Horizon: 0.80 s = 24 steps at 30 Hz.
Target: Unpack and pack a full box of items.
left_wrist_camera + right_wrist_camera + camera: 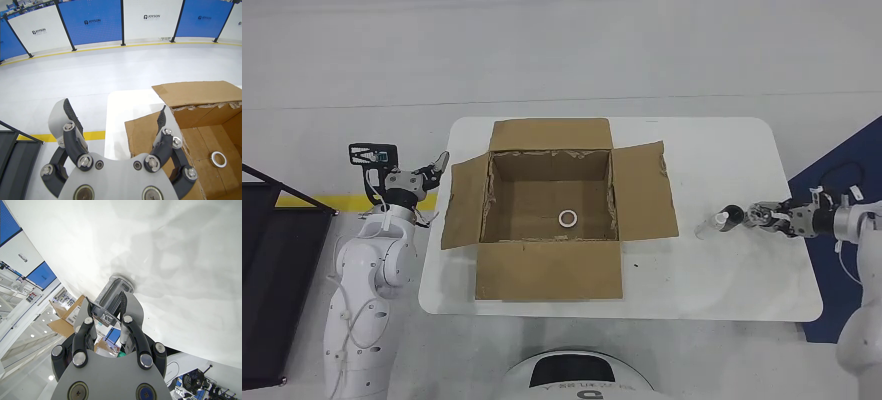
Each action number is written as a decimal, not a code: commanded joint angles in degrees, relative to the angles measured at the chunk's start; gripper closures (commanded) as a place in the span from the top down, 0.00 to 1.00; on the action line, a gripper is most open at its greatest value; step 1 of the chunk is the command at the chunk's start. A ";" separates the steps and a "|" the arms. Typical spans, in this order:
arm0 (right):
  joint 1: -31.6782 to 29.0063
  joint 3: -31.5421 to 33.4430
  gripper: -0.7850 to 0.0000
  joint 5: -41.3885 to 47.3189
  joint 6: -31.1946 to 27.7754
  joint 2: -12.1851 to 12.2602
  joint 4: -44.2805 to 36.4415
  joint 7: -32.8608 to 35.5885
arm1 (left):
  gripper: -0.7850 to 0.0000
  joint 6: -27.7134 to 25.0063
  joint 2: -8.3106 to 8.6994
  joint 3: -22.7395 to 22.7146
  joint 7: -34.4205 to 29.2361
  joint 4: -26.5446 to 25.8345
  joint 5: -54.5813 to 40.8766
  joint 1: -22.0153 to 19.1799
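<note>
Pinches a clear plastic cylinder (115,289) in the right gripper (105,303), far end on the white table (722,280). Holds the left gripper (114,106) spread wide, empty, beside a flap of the open cardboard box (550,270); metal ring (218,159) inside, beyond it.

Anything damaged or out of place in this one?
The cardboard box has ragged, torn paper along its inner rim, clearest at the far wall. Otherwise nothing stands out: one ring lies flat inside.
</note>
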 commanded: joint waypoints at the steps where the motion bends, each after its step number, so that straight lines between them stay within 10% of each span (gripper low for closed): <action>1: 0.60 -0.61 0.29 -0.24 -0.17 0.09 0.99 0.31 | 1.00 0.00 0.00 0.00 0.00 0.00 0.00 0.00; 4: 1.46 -1.41 0.49 -0.45 -0.39 0.21 1.94 0.63 | 1.00 0.00 0.00 0.00 0.00 0.00 0.00 0.00; 6: 2.06 -1.71 1.00 -0.27 -0.48 0.31 2.28 0.68 | 1.00 0.00 0.00 0.00 0.00 0.00 0.00 0.00; 16: 3.05 -0.61 1.00 1.83 -3.36 2.14 -2.63 1.97 | 1.00 0.00 0.00 0.00 0.00 0.00 0.00 0.00; 24: -7.53 5.58 1.00 16.51 -5.61 2.64 -28.98 5.54 | 1.00 0.00 0.00 0.00 0.00 0.00 0.00 0.00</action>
